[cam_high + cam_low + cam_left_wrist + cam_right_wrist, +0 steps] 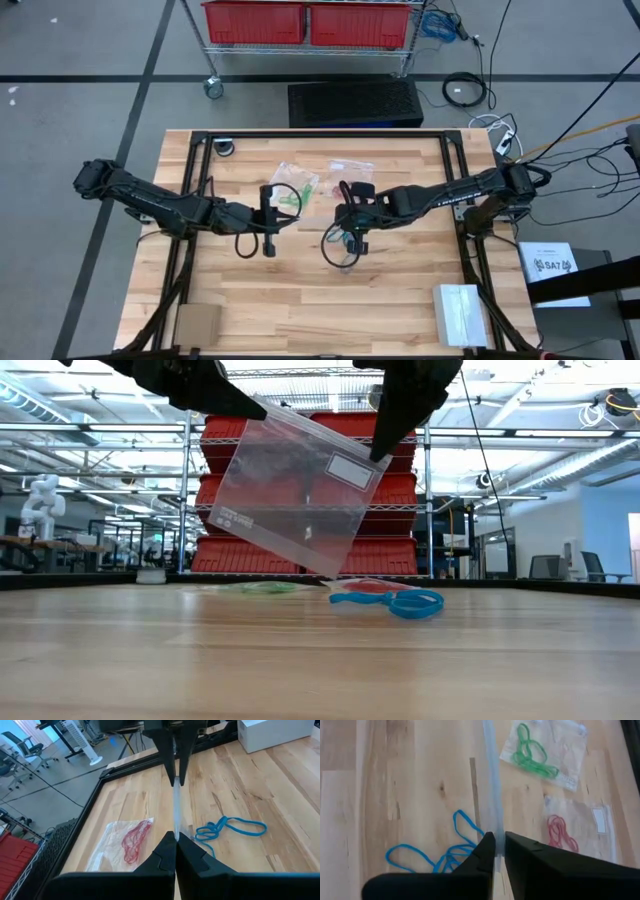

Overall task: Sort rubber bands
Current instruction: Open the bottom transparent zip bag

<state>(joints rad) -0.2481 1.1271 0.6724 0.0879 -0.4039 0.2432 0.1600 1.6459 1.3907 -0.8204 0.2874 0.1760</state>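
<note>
A clear zip bag (300,490) with a white label hangs tilted above the table. My left gripper (245,405) is shut on its upper left corner and my right gripper (383,450) is shut on its upper right corner. Blue rubber bands (392,602) lie loose in a tangle on the wood below the bag. Green rubber bands (534,755) lie in a second clear bag and red ones (560,832) in a third, both flat on the table farther back. My left gripper pinches the clear bag's top edge (176,834) between its two fingers, at the upper left corner (262,408). The bag is lifted clear of the table and hangs tilted below the fingers. My right gripper pinches the same top edge (496,840) between its two fingers, at the lower, right corner (378,460), coming slanting down from above. The bag stretches edge-on between the two grippers, its bottom corner (325,572) above the wood.
A black frame (205,150) runs along the table's left, far and right sides. A white box (460,312) stands at the near right and a brown card (197,322) at the near left. A cart with red bins (300,20) stands beyond the far edge.
</note>
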